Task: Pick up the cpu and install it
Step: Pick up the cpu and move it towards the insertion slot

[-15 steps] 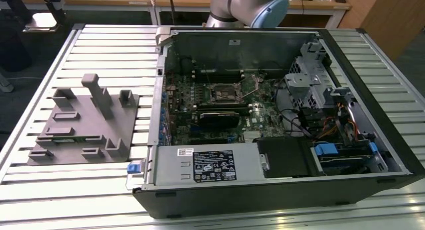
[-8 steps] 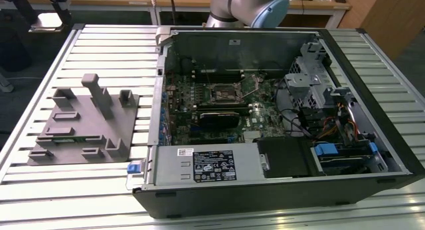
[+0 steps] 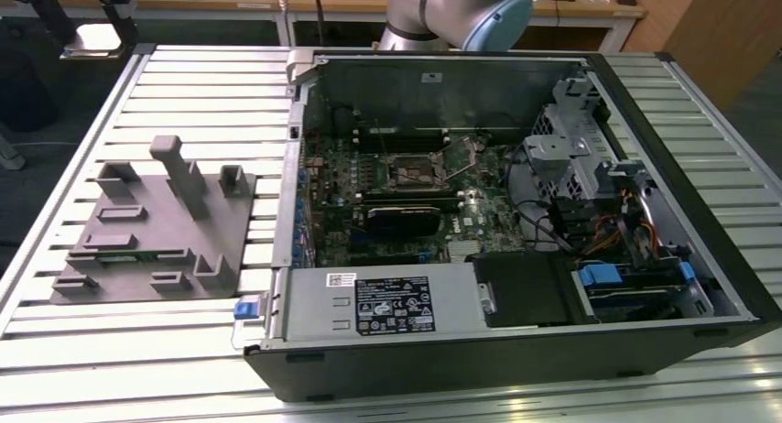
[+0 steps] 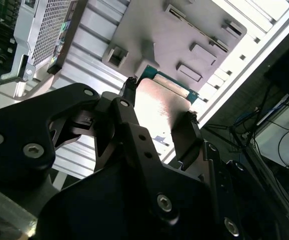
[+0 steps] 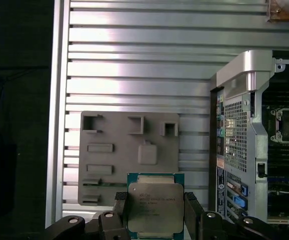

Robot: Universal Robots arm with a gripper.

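Cpu (image 5: pixel 152 206) clamped btw gripper (image 5: pixel 155 202) fingers, held apart from grey tray (image 5: pixel 114 165); open PC case (image 3: pixel 489 368) holds motherboard (image 3: pixel 483 208).

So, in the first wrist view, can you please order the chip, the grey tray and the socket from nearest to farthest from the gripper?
1. chip: held in the gripper.
2. grey tray: on the table, just beyond the chip.
3. socket: inside the open case, farthest.

We count one cpu (image 5: pixel 154 206), clamped in one gripper (image 4: pixel 159 100); one tray (image 5: pixel 114 160) beneath the gripper; one case (image 3: pixel 489 368) beside it; one table (image 3: pixel 183 84) under all.
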